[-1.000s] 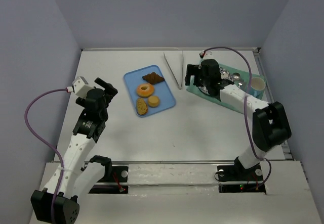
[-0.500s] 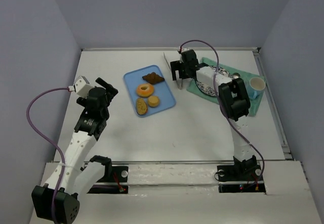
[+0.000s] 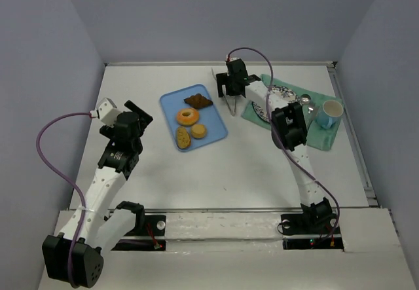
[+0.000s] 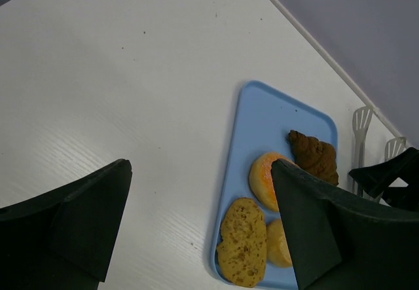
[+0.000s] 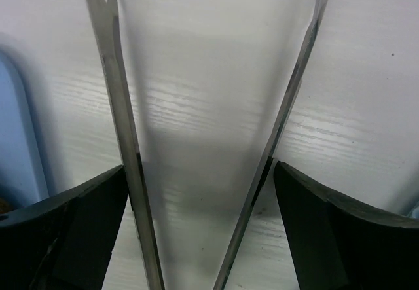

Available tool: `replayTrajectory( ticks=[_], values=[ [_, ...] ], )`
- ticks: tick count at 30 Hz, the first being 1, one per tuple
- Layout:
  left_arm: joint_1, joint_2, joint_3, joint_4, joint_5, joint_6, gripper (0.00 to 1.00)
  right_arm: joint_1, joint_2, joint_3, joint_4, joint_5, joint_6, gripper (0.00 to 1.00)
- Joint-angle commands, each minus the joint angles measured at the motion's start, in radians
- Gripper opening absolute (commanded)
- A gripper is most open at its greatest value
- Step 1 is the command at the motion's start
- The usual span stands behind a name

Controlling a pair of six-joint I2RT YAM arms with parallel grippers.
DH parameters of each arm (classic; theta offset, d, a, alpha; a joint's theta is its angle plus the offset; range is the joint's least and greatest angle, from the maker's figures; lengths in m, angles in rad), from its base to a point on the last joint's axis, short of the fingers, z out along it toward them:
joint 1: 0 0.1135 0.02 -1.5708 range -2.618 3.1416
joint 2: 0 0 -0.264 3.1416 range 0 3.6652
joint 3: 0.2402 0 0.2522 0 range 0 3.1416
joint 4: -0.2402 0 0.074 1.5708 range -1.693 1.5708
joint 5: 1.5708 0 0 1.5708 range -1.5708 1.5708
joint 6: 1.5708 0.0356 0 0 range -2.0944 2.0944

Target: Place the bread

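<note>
Four pieces of bread lie on a flat light-blue rectangular tray point(image 3: 213, 130) near the middle of the white table point(image 3: 196, 179). They are a dark brown croissant-shaped pastry point(image 3: 196, 100) at the far end, an orange-glazed ring doughnut point(image 3: 188, 116) just nearer, then a small round golden bun point(image 3: 198, 130) and an oval speckled brown bun point(image 3: 183, 138) side by side at the near end. None of them is between any fingers. The right gripper point(image 3: 230, 88) stands just past the tray's far right corner, with the croissant-shaped pastry the nearest piece to it. It is poised over a pair of slim silver metal tongs point(image 3: 231, 108) lying flat on the table beside the tray. In the right wrist view its jaws are spread wide, and both arms of the tongs point(image 5: 121, 107) run between the two dark fingers point(image 5: 65, 231), each arm close to a finger's inner edge; whether they touch cannot be told. The left gripper point(image 3: 137, 113) hangs well apart from the tray on its other side, its jaws likewise spread and holding nothing. In the left wrist view the tray point(image 4: 268, 116) and its bread appear past the dark fingers point(image 4: 314, 224). Beyond the tongs, a teal-green mat point(image 3: 314, 136) carries a patterned plate point(image 3: 283, 93) and a pale cup point(image 3: 331, 112); the plate's pattern is too small to read.
</note>
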Motion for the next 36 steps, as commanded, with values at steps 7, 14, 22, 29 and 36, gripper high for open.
replayTrajectory(
  ticks=[7, 14, 22, 29, 36],
  values=[
    [0.005, 0.009, 0.028, 0.033, -0.054, 0.002, 0.99, 0.004, -0.001, 0.004, -0.102, 0.118, 0.033, 0.32],
    [0.005, -0.015, 0.025, 0.024, -0.049, 0.000, 0.99, 0.004, -0.278, -0.191, 0.011, 0.072, 0.021, 0.15],
    [0.005, -0.058, 0.009, 0.024, -0.025, 0.000, 0.99, 0.014, -0.712, -0.703, 0.174, -0.351, -0.016, 0.15],
    [0.005, -0.081, 0.002, 0.026, -0.008, 0.002, 0.99, 0.108, -0.972, -1.022, 0.191, -0.523, -0.054, 0.25],
    [0.005, -0.117, -0.006, 0.021, -0.003, 0.002, 0.99, 0.162, -1.101, -1.145, 0.182, -0.531, -0.028, 0.42]
  ],
)
